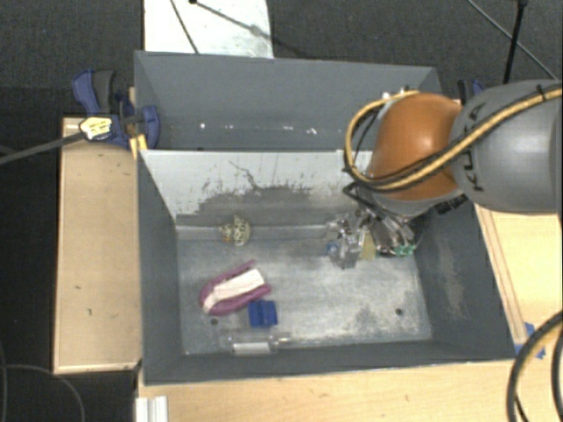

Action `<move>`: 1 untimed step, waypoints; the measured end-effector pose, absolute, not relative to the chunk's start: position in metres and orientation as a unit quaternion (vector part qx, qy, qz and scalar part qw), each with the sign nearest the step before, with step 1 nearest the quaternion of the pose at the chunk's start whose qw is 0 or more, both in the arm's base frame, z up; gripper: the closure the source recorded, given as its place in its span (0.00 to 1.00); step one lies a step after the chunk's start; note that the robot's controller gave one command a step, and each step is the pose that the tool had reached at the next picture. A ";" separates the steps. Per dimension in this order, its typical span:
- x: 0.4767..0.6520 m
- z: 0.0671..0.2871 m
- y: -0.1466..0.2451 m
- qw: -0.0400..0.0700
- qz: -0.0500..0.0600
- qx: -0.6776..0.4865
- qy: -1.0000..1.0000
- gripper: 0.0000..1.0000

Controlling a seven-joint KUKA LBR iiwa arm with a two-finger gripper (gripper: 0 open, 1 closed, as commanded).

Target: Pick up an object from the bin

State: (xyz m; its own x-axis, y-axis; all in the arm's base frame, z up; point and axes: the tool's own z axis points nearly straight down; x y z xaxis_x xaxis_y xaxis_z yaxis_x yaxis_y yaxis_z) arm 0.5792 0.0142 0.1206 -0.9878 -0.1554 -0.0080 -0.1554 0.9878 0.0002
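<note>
Grey metal makes up the bin (161, 271), and we read it from its left wall across. First comes a small speckled yellowish ball (235, 229), lying at the foot of the back wall. Nearer the front lies a pink-and-white soft bundle (232, 289), with a small blue block (262, 313) just beside its right end and a slim clear tube (251, 345) along the front wall. Right of these the floor is bare and scratched as far as the gripper (350, 246). It hangs low by the back wall in the right half, under the arm's orange cover (413, 143). Whether it is open or closed we cannot tell, and we see nothing held in it. It stands well apart from all four things. The ball is the nearest, to its left at much the same depth.

We judge the step in hand to be the approach. To do it well we would settle on one thing, bring the gripper squarely above it, open wide enough to straddle it, and descend straight. The ball may roll away along the wall, so the bundle looks the more forgiving grasp.
</note>
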 end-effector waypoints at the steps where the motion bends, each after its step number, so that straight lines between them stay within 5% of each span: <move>1: 0.560 0.212 0.017 0.005 0.000 -0.082 0.997 1.00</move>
